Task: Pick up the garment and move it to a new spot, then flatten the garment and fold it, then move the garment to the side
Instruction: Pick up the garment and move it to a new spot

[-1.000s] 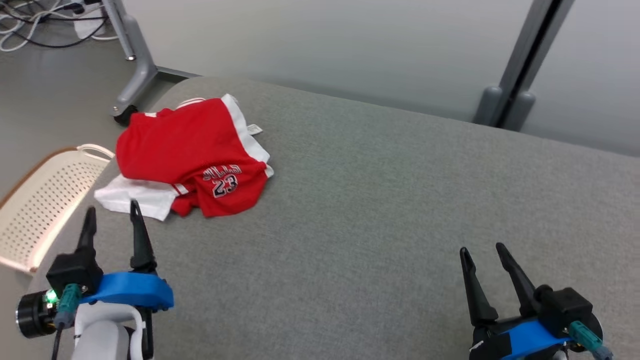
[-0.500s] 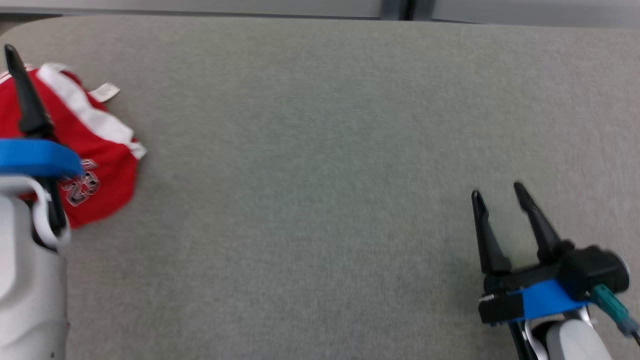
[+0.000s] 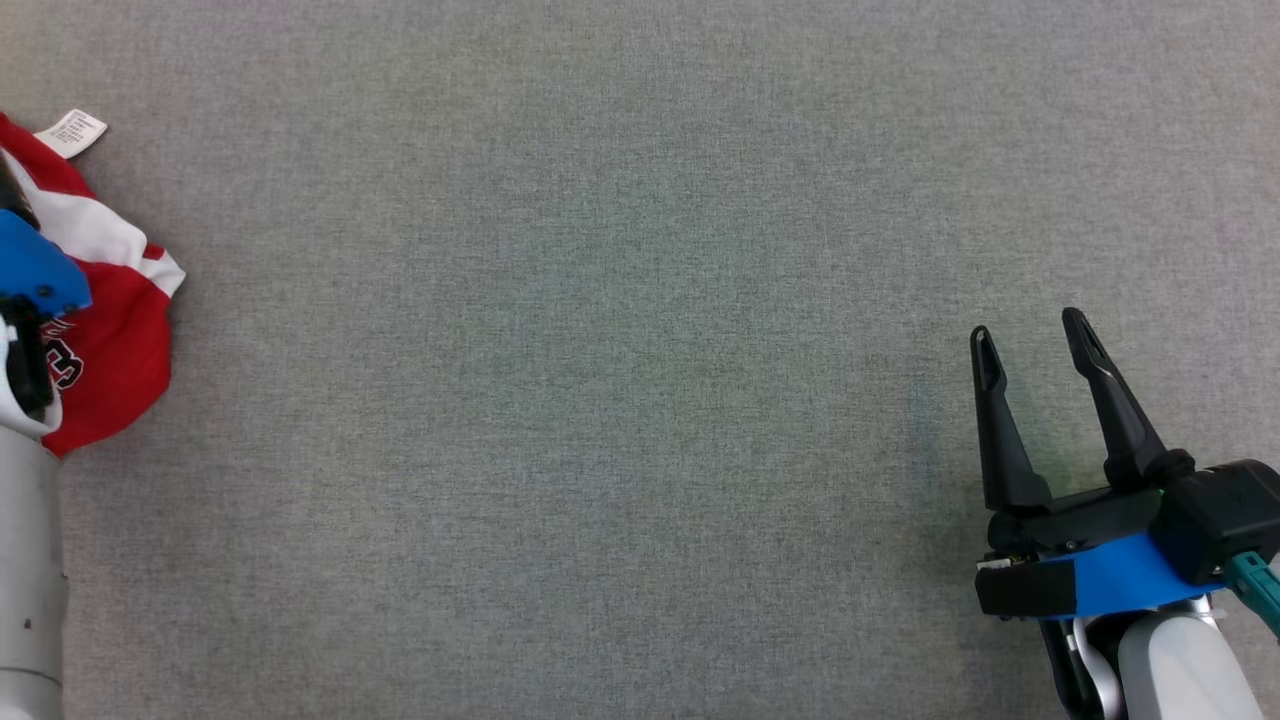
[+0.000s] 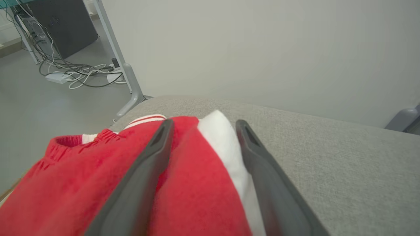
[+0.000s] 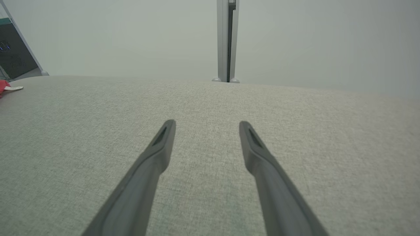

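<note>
One garment [image 3: 120, 350] lies bunched at the far left edge of the head view, on the grey fabric-covered surface [image 3: 620, 400], partly behind the left arm [image 3: 28, 560]. It is bright red with a broad white band [image 3: 95, 232] across it. In the left wrist view its far edge shows a narrow red-and-white striped trim [image 4: 144, 120]. A dark, white-outlined digit "3" [image 3: 62, 363] reads on the red cloth beside the arm; anything before it is hidden. A small white care label [image 3: 72, 131] sticks out at the upper left, its print too small to read. The left gripper [image 4: 201, 126] hangs over the garment, fingers spread wide with the white band between them, gripping nothing. The right gripper [image 3: 1030, 330], at the lower right of the head view, is also spread wide and empty over bare grey surface, well apart from the garment.
</note>
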Controlling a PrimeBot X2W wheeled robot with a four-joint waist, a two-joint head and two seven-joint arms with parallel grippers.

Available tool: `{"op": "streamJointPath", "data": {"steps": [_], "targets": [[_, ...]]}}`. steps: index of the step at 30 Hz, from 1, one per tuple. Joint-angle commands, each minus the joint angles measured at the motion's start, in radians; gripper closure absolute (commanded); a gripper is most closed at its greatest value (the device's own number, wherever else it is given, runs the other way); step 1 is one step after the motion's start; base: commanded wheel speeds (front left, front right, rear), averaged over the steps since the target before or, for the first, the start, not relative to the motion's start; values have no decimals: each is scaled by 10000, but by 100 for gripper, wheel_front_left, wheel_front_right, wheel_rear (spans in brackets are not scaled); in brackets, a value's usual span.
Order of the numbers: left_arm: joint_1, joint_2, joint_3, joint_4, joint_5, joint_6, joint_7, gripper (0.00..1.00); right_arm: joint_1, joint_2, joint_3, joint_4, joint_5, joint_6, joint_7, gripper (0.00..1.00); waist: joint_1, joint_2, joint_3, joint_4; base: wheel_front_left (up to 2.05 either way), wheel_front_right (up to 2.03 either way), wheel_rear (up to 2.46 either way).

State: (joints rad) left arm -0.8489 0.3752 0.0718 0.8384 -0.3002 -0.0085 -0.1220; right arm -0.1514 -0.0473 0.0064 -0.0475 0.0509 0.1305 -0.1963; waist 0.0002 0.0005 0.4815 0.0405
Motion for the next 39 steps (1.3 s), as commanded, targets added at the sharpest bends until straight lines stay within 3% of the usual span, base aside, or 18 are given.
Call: {"op": "streamJointPath", "data": {"steps": [1, 6, 7, 8, 9, 16, 26, 33, 39], "targets": [[-211, -91, -69, 397, -143, -102, 251, 0, -100, -57, -18, -29, 61, 5, -8, 0, -2, -5, -22, 16, 0, 0, 0], [-339, -286, -170, 1371, -373, -339, 1266, 0, -104, -58, 90, 59, 76, 5, 7, 0, -2, -5, -178, 61, 0, 0, 0], [-374, -316, -208, 1522, -426, -373, 1466, 34, -121, -58, 103, 69, 75, 5, 21, 0, -2, -5, -213, 64, 0, 0, 0], [-391, -327, -250, 1629, -428, -410, 1627, 59, -134, -57, 127, 67, 76, 5, 20, 0, -2, -5, -246, 63, 0, 0, 0], [-432, -302, -283, 1702, -427, -417, 1711, 100, -144, -57, 146, 62, 71, 5, 14, 0, -2, -5, -281, 59, 0, 0, 0], [-547, -149, -426, 1658, -324, -501, 1191, 100, 23, -57, 218, 303, 189, 5, -43, 0, -2, -5, -814, 29, 0, 0, 0], [-886, 25, -873, 532, 53, -632, -180, 100, 174, -57, 468, 850, 551, 5, -288, 0, -2, -5, -1884, -101, 0, 0, 0], [-1392, -8, -1506, -1580, 352, -881, -482, 100, 349, -55, 597, 1222, 878, 5, -485, 0, -2, -5, -2446, -514, 0, 0, 0], [-1896, -397, -2141, -3772, 479, -971, -200, 100, 306, -57, 723, 1476, 1214, 5, -615, 0, -2, -5, -2663, -1320, 0, 0, 0]]}}
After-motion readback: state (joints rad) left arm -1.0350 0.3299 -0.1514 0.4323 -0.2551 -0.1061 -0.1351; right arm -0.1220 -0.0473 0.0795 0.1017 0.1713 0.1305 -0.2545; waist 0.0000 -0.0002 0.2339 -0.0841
